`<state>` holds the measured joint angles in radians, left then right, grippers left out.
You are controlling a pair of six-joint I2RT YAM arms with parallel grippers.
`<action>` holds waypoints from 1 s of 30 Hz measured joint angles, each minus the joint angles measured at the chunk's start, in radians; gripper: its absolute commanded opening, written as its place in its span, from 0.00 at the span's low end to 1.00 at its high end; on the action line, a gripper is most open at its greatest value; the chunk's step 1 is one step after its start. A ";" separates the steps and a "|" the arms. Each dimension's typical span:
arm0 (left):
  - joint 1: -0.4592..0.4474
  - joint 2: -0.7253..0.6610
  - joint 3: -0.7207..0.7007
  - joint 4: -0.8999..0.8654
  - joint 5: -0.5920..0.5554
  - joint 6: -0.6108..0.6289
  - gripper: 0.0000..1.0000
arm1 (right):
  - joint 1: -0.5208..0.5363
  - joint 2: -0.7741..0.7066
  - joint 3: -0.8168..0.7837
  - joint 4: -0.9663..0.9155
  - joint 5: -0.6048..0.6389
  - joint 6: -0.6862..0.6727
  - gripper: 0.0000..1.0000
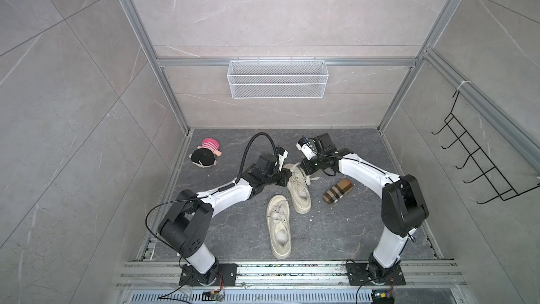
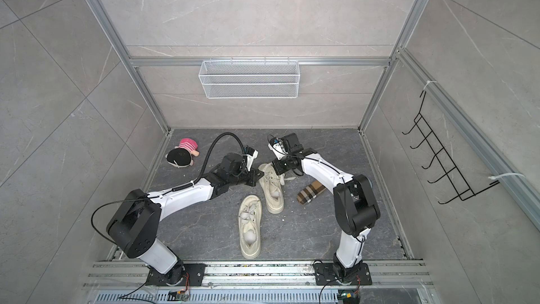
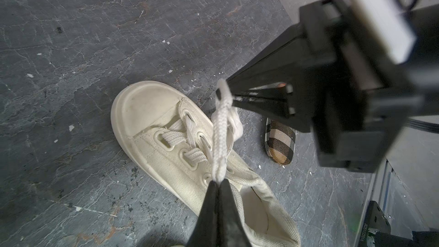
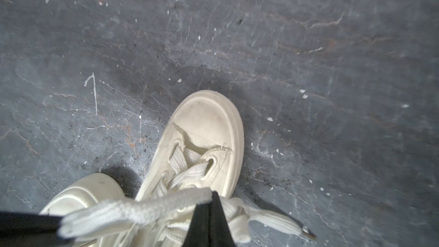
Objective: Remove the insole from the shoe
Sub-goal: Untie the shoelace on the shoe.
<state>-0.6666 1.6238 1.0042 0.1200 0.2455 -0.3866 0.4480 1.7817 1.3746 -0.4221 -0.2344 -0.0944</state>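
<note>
Two cream lace-up shoes lie on the dark floor. The far shoe (image 1: 298,190) (image 2: 271,190) (image 3: 166,139) (image 4: 204,139) sits between my two grippers. Its pale insole (image 1: 304,193) shows through the opening. My left gripper (image 3: 219,182) (image 1: 291,174) is shut on a loop of this shoe's lace (image 3: 221,136), held above the eyelets. My right gripper (image 4: 213,194) (image 3: 234,98) (image 1: 302,168) is shut on the same lace (image 4: 142,210) a short way along. The lace runs taut between the two sets of tips.
The second cream shoe (image 1: 279,226) lies nearer the front. A plaid slipper (image 1: 338,192) (image 3: 280,141) is on the floor to the right, and a plush doll (image 1: 206,153) at the back left. A white wire basket (image 1: 277,78) hangs on the back wall and a black hook rack (image 1: 482,156) on the right wall.
</note>
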 measured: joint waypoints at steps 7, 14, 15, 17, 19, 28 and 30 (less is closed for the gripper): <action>0.000 0.000 -0.007 0.004 0.001 0.000 0.00 | 0.001 -0.109 0.030 -0.032 0.026 0.000 0.00; 0.000 0.000 -0.008 0.041 0.025 0.000 0.00 | 0.019 -0.163 0.090 -0.130 0.048 -0.022 0.00; 0.000 0.000 -0.008 0.047 0.027 0.000 0.00 | 0.024 -0.164 0.104 -0.149 0.060 -0.032 0.00; 0.000 0.000 -0.008 0.060 0.036 -0.002 0.14 | 0.037 -0.166 0.134 -0.192 0.086 -0.057 0.00; 0.000 0.000 -0.008 0.068 0.053 -0.004 0.31 | 0.043 -0.167 0.158 -0.223 0.099 -0.072 0.00; 0.005 0.000 -0.003 0.076 0.126 -0.003 0.57 | 0.042 -0.174 0.195 -0.296 0.087 -0.086 0.00; 0.010 0.005 0.018 0.068 0.138 -0.002 0.57 | 0.042 -0.174 0.195 -0.303 0.076 -0.085 0.00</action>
<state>-0.6571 1.6287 1.0222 0.1875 0.3832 -0.3882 0.4900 1.6073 1.5692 -0.7254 -0.1581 -0.1795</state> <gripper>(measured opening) 0.569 0.043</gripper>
